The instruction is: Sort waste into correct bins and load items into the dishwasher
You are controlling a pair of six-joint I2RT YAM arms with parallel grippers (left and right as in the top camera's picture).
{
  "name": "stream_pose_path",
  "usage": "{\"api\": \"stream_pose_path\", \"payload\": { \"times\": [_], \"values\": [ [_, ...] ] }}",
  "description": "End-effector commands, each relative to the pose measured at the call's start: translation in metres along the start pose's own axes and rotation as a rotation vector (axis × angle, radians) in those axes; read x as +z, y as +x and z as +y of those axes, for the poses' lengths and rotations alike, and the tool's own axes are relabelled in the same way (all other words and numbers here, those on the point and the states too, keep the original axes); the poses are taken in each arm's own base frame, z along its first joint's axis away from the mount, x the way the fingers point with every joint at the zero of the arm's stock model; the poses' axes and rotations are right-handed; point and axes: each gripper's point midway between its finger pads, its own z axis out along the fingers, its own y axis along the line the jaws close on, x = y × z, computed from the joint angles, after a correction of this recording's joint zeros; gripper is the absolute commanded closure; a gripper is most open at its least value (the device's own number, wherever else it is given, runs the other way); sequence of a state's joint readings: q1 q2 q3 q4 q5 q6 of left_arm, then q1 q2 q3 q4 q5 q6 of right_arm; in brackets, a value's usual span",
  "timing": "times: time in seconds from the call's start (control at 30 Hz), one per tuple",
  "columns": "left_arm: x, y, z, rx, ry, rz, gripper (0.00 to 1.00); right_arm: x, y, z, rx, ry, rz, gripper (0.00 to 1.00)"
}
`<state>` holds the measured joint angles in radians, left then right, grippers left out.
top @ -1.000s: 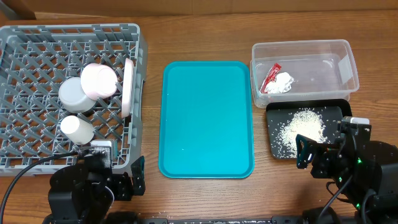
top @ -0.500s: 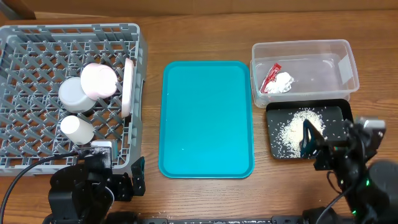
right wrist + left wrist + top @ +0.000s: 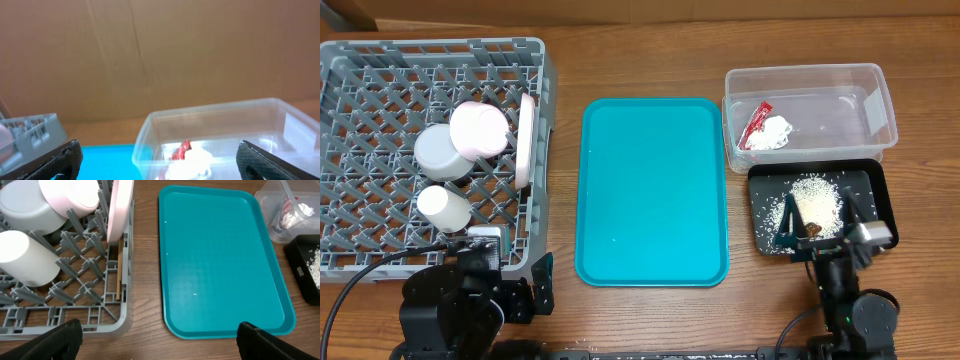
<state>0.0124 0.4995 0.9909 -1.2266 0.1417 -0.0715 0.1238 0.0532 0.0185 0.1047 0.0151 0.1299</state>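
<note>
right pincer [image 3: 818,224] gapes wide and empty over the black tray [image 3: 873,181]; left pincer [image 3: 159,327] wide too. a careless swing could scatter rice grains [image 3: 812,192] onto the desk [image 3: 650,40].

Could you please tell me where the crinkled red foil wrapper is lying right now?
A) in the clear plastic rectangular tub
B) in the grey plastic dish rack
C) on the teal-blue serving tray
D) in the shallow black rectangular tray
A: the overhead view shows the crinkled red foil wrapper inside the clear plastic rectangular tub, beside the crumpled white tissue.
</note>
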Motion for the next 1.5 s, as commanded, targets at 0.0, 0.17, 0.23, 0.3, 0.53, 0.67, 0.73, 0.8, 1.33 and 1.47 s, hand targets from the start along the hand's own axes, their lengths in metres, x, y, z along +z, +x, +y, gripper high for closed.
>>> {"api": "stream_pose_path", "payload": {
  "times": [0.0,0.17,0.23,0.3,0.53,0.67,0.73,0.8,1.33,1.47],
  "values": [
    [0.000,0.000,-0.002,0.021,0.013,-0.004,0.00,-0.003,0.010,-0.003,-0.005,0.006,0.029,0.01],
    [0.000,0.000,-0.002,0.021,0.013,-0.004,0.00,-0.006,0.038,-0.009,-0.003,0.033,0.142,0.00],
    [0.000,0.000,-0.002,0.021,0.013,-0.004,0.00,-0.006,0.038,-0.009,-0.003,0.033,0.145,0.00],
    [0.000,0.000,-0.002,0.021,0.013,-0.004,0.00,-0.006,0.038,-0.009,-0.003,0.033,0.145,0.00],
    [0.000,0.000,-0.002,0.021,0.013,-0.004,0.00,-0.006,0.038,-0.009,-0.003,0.033,0.145,0.00],
    [0.000,0.000,-0.002,0.021,0.013,-0.004,0.00,-0.006,0.038,-0.009,-0.003,0.033,0.145,0.00],
    [0.000,0.000,-0.002,0.021,0.013,-0.004,0.00,-0.006,0.038,-0.009,-0.003,0.033,0.145,0.00],
    [0.000,0.000,-0.002,0.021,0.013,-0.004,0.00,-0.006,0.038,-0.009,-0.003,0.033,0.145,0.00],
    [0.043,0.008,0.001,0.045,0.041,-0.257,0.00,-0.006,0.038,-0.009,-0.003,0.033,0.145,0.00],
    [0.077,-0.005,0.006,0.054,0.062,-0.547,0.00,-0.006,0.038,-0.009,-0.003,0.033,0.145,0.00]
  ]
}}
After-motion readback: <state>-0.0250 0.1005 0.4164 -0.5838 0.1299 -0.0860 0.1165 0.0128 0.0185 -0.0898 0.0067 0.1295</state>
